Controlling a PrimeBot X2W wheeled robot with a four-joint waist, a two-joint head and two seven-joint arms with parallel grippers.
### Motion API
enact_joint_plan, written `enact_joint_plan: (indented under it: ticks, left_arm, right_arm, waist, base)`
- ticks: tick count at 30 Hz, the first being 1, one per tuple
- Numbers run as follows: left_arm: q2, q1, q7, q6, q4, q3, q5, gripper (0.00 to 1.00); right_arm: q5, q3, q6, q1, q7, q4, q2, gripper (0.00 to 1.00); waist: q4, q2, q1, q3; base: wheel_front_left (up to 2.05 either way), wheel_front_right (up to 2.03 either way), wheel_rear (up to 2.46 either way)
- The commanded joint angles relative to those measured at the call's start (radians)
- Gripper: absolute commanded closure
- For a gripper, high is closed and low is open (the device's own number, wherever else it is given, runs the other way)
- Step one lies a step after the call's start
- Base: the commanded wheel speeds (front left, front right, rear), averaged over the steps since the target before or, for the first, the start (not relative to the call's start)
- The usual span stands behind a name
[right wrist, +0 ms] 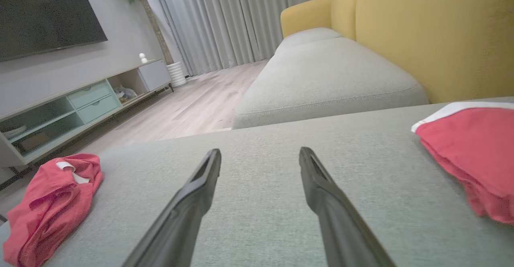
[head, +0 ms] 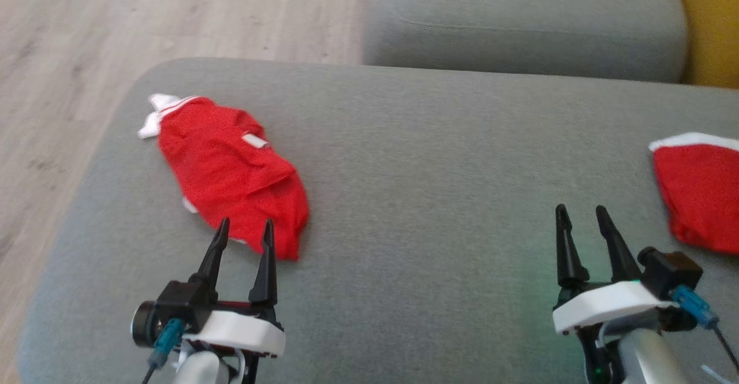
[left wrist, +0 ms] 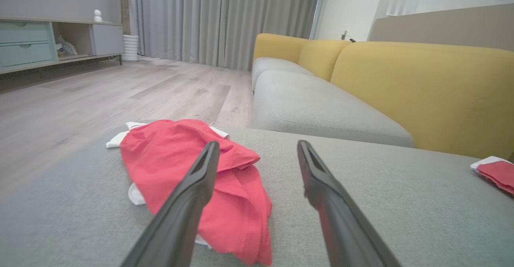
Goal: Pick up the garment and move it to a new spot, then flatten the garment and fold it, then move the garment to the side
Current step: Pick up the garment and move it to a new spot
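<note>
- Crumpled red garment (head: 231, 170) lies at the left end of the grey seat (head: 433, 159), close to the edge above the wood floor (head: 52, 55)
- Your left gripper (head: 246, 222) hangs at its near hem, jaws wide apart with nothing between them. Your right gripper (head: 580, 209) is spread the same way and empty, over bare cushion, well apart from that garment
- Risk: the cloth is bunched in layers. If you pinch only the top fold, it will likely slip out or drag the heap rather than lift it
- Risk: the heap sits near the seat's edge, so a pushing approach could nudge it toward the floor
- Risk: a second red piece (head: 698, 193) with white trim lies just beside your right gripper. A careless sweep could disturb it, or you could grab the wrong one
- Hard to tell: whether the left fingertips touch the hem or sit above it
- Hard to tell: which lump is sleeve or collar
- Cut off: the second piece runs past the head view's right border
</note>
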Motion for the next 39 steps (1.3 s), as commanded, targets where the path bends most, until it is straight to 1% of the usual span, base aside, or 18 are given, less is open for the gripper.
enact_joint_plan:
  ticks: [1,14,17,21,25,29,34,39]
  left_arm:
    - [0.004,-0.034,-0.008,0.005,-0.022,0.033,0.005,0.0]
    - [0.004,-0.007,-0.008,-0.004,-0.001,0.049,0.037,0.0]
    - [0.004,-0.003,-0.008,-0.006,0.002,0.053,0.042,0.0]
    - [0.004,0.003,-0.008,-0.009,0.003,0.06,0.048,0.0]
    - [0.004,0.006,-0.008,-0.013,0.005,0.067,0.052,0.0]
    - [0.007,-0.005,-0.008,-0.021,0.014,0.069,0.059,0.0]
    - [0.027,-0.072,-0.003,-0.043,0.058,0.049,0.07,0.0]
    - [0.06,-0.199,0.062,-0.073,0.134,-0.006,0.071,0.0]
  right_arm:
    - [0.01,0.035,-0.002,-0.011,-0.012,-0.037,-0.004,0.0]
    - [0.054,0.112,-0.002,0.034,-0.014,-0.05,-0.004,0.0]
    - [0.059,0.13,-0.002,0.041,-0.014,-0.053,-0.004,0.0]
    - [0.067,0.143,-0.002,0.044,-0.014,-0.055,-0.004,0.0]
    - [0.07,0.15,-0.002,0.045,-0.014,-0.056,-0.004,0.0]
    - [0.069,0.155,-0.002,0.039,-0.014,-0.058,-0.004,0.0]
    - [0.049,0.147,-0.002,0.02,-0.014,-0.059,-0.004,0.0]
    - [0.022,0.131,-0.002,-0.006,-0.014,-0.058,-0.004,0.0]
  waist:
    - [0.045,-0.0001,0.0,-0.014]
    - [0.238,-0.0001,0.0,-0.06]
    - [0.269,-0.0001,0.0,-0.065]
    - [0.292,-0.0001,0.0,-0.067]
    - [0.296,-0.0001,0.0,-0.063]
    - [0.277,-0.0001,0.0,-0.045]
    - [0.227,-0.0001,0.0,0.01]
    - [0.169,-0.0001,0.0,0.083]
  base:
    - [0.0,0.0,0.0]
    - [0.0,0.0,0.0]
    - [0.0,0.0,0.0]
    - [0.0,0.0,0.0]
    - [0.0,0.0,0.0]
    - [0.0,0.0,0.0]
    - [0.0,0.0,0.0]
    - [0.0,0.0,0.0]
